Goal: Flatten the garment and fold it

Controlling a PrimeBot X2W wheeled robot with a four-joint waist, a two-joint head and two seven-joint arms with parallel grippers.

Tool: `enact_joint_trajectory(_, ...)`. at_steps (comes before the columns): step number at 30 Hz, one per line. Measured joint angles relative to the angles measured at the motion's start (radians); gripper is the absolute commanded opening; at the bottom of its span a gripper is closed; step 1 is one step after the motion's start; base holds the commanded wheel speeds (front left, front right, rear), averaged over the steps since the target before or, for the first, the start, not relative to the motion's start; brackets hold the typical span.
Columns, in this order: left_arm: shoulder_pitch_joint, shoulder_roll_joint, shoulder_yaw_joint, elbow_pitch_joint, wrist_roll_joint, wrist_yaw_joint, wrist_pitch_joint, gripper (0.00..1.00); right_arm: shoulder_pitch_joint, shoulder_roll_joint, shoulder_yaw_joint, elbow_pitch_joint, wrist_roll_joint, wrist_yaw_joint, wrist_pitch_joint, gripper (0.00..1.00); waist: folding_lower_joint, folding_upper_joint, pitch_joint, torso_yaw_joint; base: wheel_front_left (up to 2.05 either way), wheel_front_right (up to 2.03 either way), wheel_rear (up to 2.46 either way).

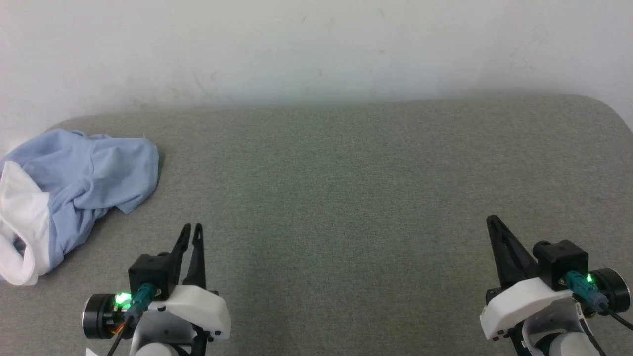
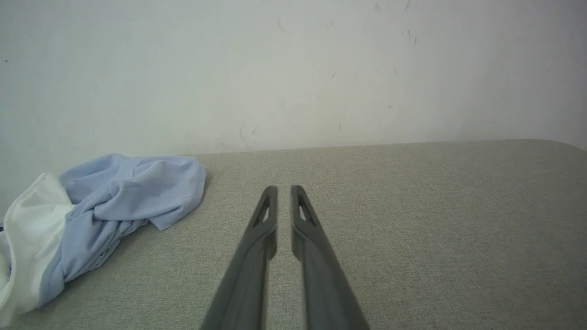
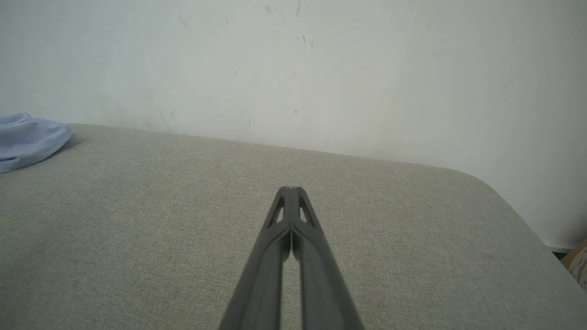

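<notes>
Head view: grey surface [image 1: 346, 173], white wall [image 1: 316, 44], crumpled garment [image 1: 99, 168].

1 crumpled light blue knit garment [image 1: 94, 173] with white trim is counted, at the far left. 2 dark 2-fingered grippers are counted near: 1 left gripper [image 1: 192, 228] and 1 right gripper [image 1: 492, 220]. 1 grey woven-fabric table [image 1: 346, 198] is counted.

At the lower left of the frame, the left gripper [image 1: 192, 227] is made up of two long, dark, slotted fingers [image 1: 197, 257], a white moulded shell [image 1: 198, 309] and a black block [image 1: 151, 274]. A green light [image 1: 122, 298], a teal plug [image 1: 140, 296] and a black cable [image 1: 116, 343] are seen beside it, and thin coloured wires [image 1: 114, 330] seem tucked beneath. The right gripper [image 1: 491, 218], at the lower right, is built alike.
</notes>
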Motion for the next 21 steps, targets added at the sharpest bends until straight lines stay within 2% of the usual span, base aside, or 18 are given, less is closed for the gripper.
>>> enact_joint_trajectory(11, 0.000, -0.001, -0.007, 0.004, -0.004, 0.006, -0.011, 1.00, 0.000, 0.000, -0.001, 0.002, 0.000, 0.000, -0.007, 1.00, 0.0000, 0.0000, -0.001, 0.008, 0.00, 0.00, 0.00)
enact_joint_trajectory(21, 0.000, 0.000, -0.013, 0.005, -0.025, 0.028, -0.029, 1.00, 0.000, 0.000, 0.000, 0.007, 0.002, 0.000, -0.027, 1.00, 0.0000, 0.0000, -0.003, 0.049, 0.00, 0.00, 0.00)
